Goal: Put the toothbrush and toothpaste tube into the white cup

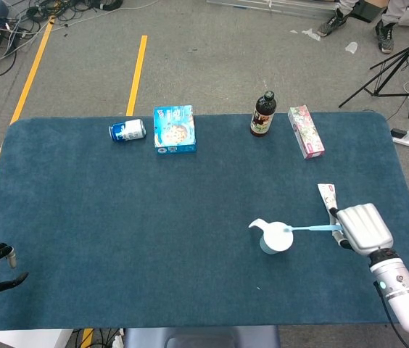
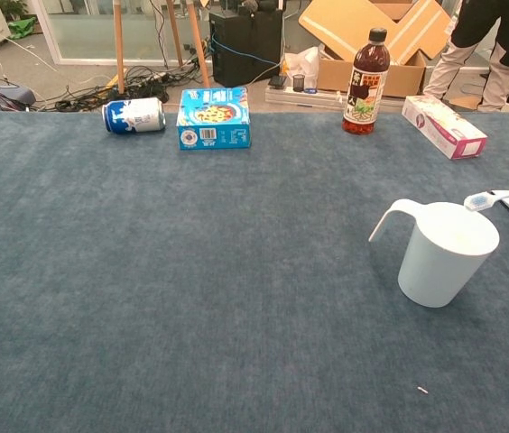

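My right hand [image 1: 362, 228] pinches the toothbrush [image 1: 313, 228] in its fingers, long axis level, head over the white cup [image 1: 276, 237] rim; toothpaste tube [image 1: 327, 195] lies on the worktop just beyond; I'd tip it bristles-down

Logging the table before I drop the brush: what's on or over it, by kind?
Boxes: 2, blue box and pink box
Can: 1
Bottle: 1
White cup: 1
Toothbrush: 1
Toothpaste tube: 1
Total: 7
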`<state>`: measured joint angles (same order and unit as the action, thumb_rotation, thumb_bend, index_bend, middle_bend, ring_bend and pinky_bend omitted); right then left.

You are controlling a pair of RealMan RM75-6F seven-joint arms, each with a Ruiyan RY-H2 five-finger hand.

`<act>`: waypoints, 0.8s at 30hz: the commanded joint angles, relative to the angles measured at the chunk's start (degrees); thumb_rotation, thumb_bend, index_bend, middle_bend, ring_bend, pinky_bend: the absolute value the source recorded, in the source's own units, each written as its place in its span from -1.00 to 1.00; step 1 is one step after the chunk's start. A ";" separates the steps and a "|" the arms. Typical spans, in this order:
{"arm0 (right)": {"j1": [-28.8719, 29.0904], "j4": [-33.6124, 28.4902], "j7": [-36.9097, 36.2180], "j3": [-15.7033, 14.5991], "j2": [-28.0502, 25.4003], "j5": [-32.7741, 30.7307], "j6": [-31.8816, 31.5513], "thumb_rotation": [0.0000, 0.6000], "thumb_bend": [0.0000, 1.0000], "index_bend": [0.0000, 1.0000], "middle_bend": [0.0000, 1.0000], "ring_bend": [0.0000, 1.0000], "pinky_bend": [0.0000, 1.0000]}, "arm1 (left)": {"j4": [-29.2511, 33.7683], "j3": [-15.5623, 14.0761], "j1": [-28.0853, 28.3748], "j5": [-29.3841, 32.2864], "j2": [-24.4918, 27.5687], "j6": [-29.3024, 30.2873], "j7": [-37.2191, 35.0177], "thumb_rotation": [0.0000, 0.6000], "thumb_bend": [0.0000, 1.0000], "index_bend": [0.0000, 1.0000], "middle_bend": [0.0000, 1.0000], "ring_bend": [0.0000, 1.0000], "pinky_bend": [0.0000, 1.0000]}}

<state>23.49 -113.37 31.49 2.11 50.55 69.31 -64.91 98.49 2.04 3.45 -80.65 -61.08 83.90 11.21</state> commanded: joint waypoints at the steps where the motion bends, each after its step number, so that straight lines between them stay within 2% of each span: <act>1: 0.66 -0.75 1.84 -0.14 0.55 -0.94 0.67 1.00 -0.43 0.25 1.00 1.00 1.00 | 0.06 0.03 -0.03 -0.04 0.07 0.10 -0.12 1.00 -1.00 0.32 0.09 -0.13 -0.18; 17: 5.59 -4.14 12.80 -0.02 3.43 -8.27 3.30 1.00 -0.43 0.25 1.00 1.00 1.00 | 0.19 0.12 -0.13 -0.27 0.35 0.43 -0.64 1.00 -1.00 0.32 0.09 -0.13 -0.18; 24: 9.77 -8.02 19.19 0.57 3.23 -16.84 3.97 1.00 -0.43 0.25 1.00 1.00 1.00 | 0.28 0.18 -0.20 -0.35 0.51 0.64 -0.78 1.00 -1.00 0.32 0.09 -0.13 -0.18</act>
<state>31.51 -119.91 48.42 2.40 53.87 55.46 -61.25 98.77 2.23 3.25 -81.00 -60.56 84.55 10.43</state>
